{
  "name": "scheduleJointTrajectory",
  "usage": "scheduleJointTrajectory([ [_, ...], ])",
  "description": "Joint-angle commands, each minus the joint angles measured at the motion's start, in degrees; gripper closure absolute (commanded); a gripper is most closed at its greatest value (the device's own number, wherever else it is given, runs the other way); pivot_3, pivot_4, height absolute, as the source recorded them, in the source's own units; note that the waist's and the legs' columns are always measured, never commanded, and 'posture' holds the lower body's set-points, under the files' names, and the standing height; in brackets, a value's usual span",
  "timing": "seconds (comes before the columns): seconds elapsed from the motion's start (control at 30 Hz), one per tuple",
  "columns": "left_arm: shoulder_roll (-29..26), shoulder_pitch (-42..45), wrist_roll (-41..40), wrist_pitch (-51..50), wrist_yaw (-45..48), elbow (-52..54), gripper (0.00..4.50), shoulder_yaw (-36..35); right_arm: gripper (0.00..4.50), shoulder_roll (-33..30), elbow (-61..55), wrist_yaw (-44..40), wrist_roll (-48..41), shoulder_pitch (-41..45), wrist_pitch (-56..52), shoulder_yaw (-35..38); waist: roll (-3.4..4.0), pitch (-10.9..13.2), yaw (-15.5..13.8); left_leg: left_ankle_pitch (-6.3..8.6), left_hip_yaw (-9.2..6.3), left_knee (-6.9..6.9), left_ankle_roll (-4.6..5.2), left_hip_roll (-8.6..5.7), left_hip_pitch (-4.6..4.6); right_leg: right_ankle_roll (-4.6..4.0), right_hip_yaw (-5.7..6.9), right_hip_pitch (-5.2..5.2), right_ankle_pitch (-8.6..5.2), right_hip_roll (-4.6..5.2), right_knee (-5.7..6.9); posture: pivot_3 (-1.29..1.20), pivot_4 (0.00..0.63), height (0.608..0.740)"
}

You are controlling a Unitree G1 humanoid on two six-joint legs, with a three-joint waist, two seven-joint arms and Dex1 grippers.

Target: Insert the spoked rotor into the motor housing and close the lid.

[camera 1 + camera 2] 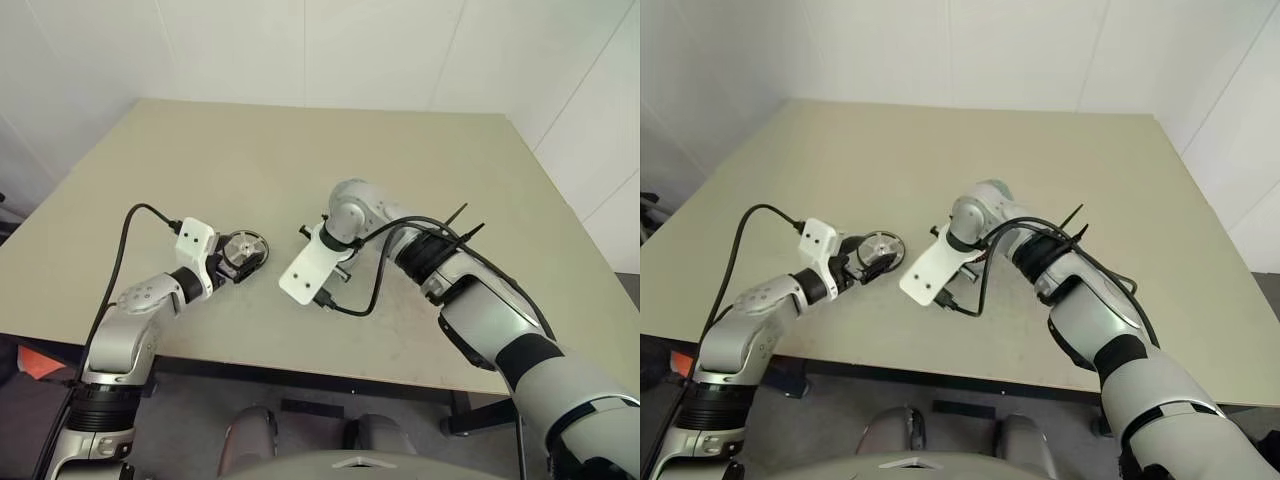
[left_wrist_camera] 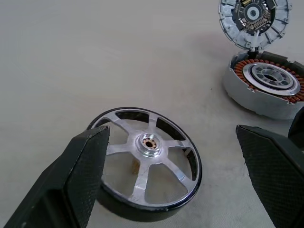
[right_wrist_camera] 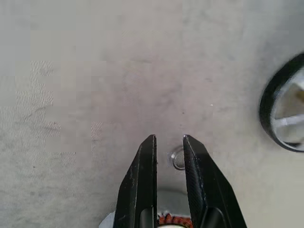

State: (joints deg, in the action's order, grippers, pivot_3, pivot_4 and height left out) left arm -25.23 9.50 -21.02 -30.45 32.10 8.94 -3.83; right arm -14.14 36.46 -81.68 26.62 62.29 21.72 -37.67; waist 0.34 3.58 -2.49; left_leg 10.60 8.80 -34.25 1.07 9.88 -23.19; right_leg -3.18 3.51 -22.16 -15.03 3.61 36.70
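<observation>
The spoked rotor (image 2: 147, 161), a shiny silver wheel with a dark rim, lies flat on the table between the wide-open fingers of my left gripper (image 2: 173, 137); the fingers do not touch it. The head view shows the rotor (image 1: 245, 248) just ahead of that hand. A short way beyond it stands the motor housing (image 2: 266, 85), copper windings showing, with its lid (image 2: 254, 19) tipped up and open. My right gripper (image 3: 168, 138) points down over the table beside the housing. Its fingers stand a narrow gap apart and grip nothing.
A tiny thin ring (image 3: 178, 159) lies on the table, seen through the gap between the right fingers. The beige table (image 1: 300, 150) stretches bare toward the white walls behind. Black cables run along both forearms.
</observation>
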Motion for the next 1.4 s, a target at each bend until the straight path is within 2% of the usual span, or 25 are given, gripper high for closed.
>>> scheduleJointTrajectory([
  [0.03,-0.07,2.39,0.33,1.31,1.16,-0.53,0.0,0.77,3.59,-1.66,-7.11,-2.62,-5.2,0.25,-8.14,4.73,-0.01,0.01,-0.24,0.01,0.0,0.0,-0.04,0.02,0.01,-0.01,0.02,0.02,0.0,-0.01,0.0,0.0,0.0,0.74],
  [0.27,-0.25,4.95,0.77,1.97,3.09,-2.99,0.0,2.32,3.59,-3.6,-10.7,-0.18,-6.5,-0.7,-15.44,6.83,-0.03,0.02,-0.38,-0.01,0.0,-0.03,-0.36,0.02,0.2,-0.03,0.02,0.19,0.0,0.0,0.0,0.0,0.0,0.74],
  [0.73,-1.81,5.86,1.55,2.45,4.91,-3.9,0.0,1.63,3.59,-1.28,-9.88,4.73,-2.01,-5.78,-13.43,-0.9,-0.04,0.02,-0.37,-0.05,-0.01,-0.03,-0.41,0.03,0.31,-0.05,0.02,0.26,0.01,-0.01,0.03,0.0,0.0,0.74],
  [1.13,-3.71,1.95,0.82,1.98,4.0,-1.04,0.0,-0.91,3.59,4.97,10.53,12.21,4.13,3.39,-2.93,-5.51,-0.04,0.02,-0.12,-0.07,-0.02,-0.05,-0.46,0.04,0.34,-0.08,0.02,0.28,0.02,0.0,0.09,0.0,0.0,0.74],
  [1.4,-3.65,0.65,0.73,1.54,3.43,0.4,0.0,-1.65,3.59,5.49,17.93,13.87,6.54,7.18,3.3,-5.87,-0.03,0.03,-0.2,-0.08,-0.02,-0.06,-0.47,0.03,0.35,-0.1,0.02,0.3,0.04,0.0,0.11,0.0,0.0,0.74],
])
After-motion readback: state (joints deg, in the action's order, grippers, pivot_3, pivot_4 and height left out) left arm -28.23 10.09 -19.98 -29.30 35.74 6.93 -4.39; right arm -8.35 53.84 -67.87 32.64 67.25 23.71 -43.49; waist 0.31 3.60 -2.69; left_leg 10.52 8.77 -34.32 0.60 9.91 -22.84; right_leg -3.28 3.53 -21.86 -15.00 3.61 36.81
